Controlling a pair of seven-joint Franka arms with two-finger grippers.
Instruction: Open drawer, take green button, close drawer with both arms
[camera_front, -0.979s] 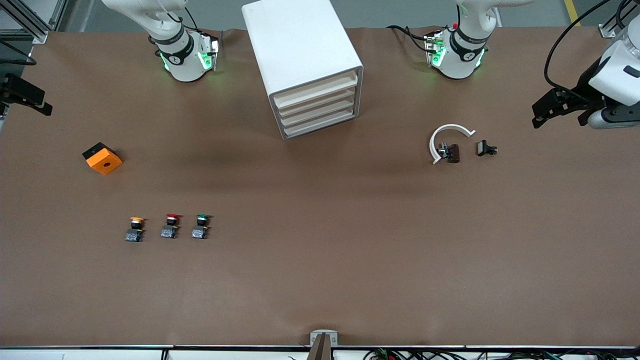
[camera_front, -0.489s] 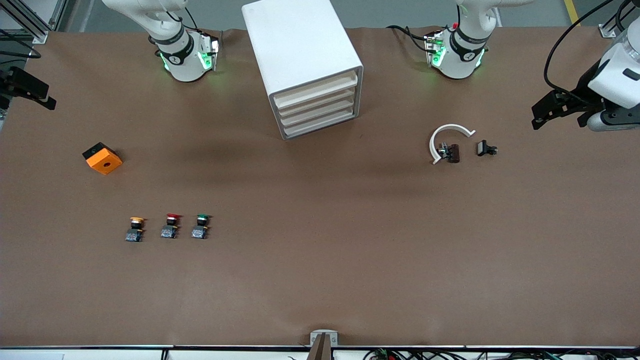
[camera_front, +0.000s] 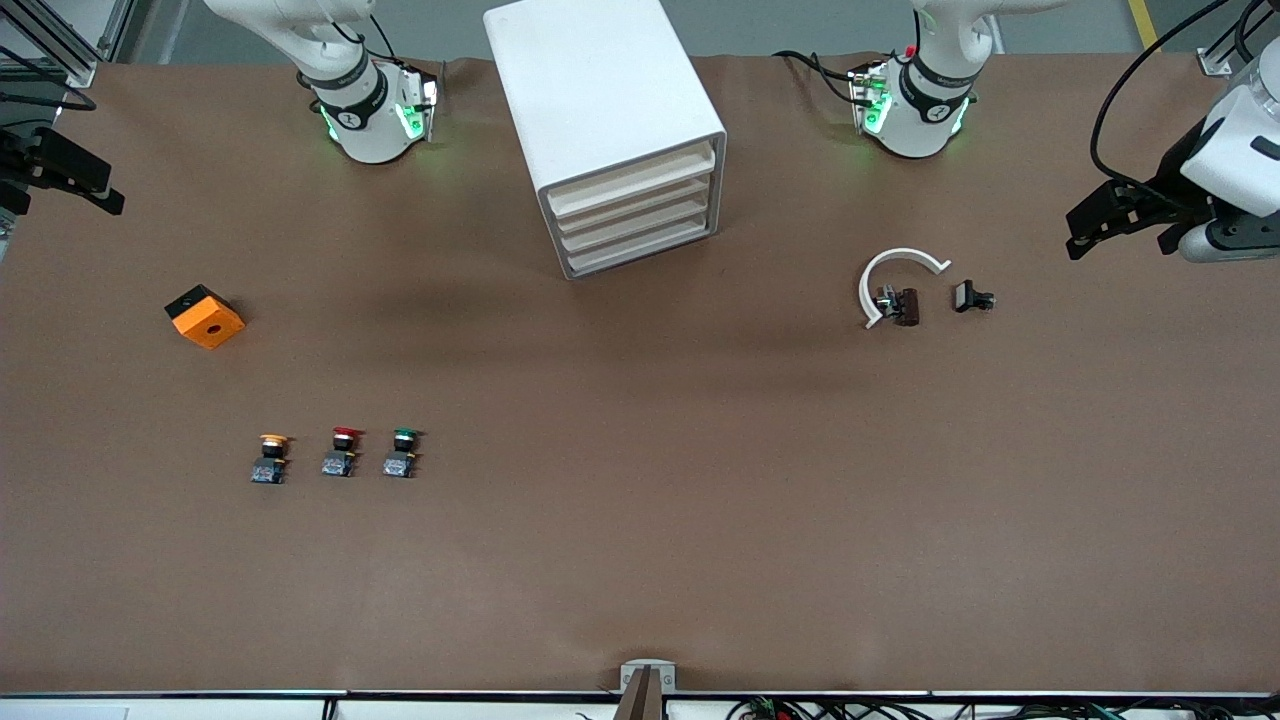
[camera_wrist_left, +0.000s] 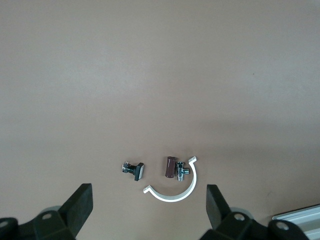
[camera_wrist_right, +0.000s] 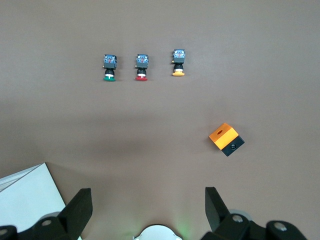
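Observation:
The white cabinet (camera_front: 600, 110) stands between the two arm bases, and all four cream drawers (camera_front: 633, 210) are closed. The green-capped button (camera_front: 402, 452) stands on the table beside a red-capped one (camera_front: 341, 452) and an orange-capped one (camera_front: 270, 458). It also shows in the right wrist view (camera_wrist_right: 109, 66). My right gripper (camera_front: 100, 195) is open and empty over the table's edge at the right arm's end; its fingers stand wide apart in its wrist view (camera_wrist_right: 147, 207). My left gripper (camera_front: 1078, 232) is open and empty over the left arm's end of the table (camera_wrist_left: 148, 207).
An orange box (camera_front: 204, 316) lies toward the right arm's end. A white C-shaped clip (camera_front: 893, 270), a brown piece (camera_front: 906, 306) and a small black piece (camera_front: 970, 297) lie toward the left arm's end, under the left gripper's view.
My right gripper has crept a little inward over the table's edge. The left gripper has stayed in place. The cabinet and buttons have not moved.

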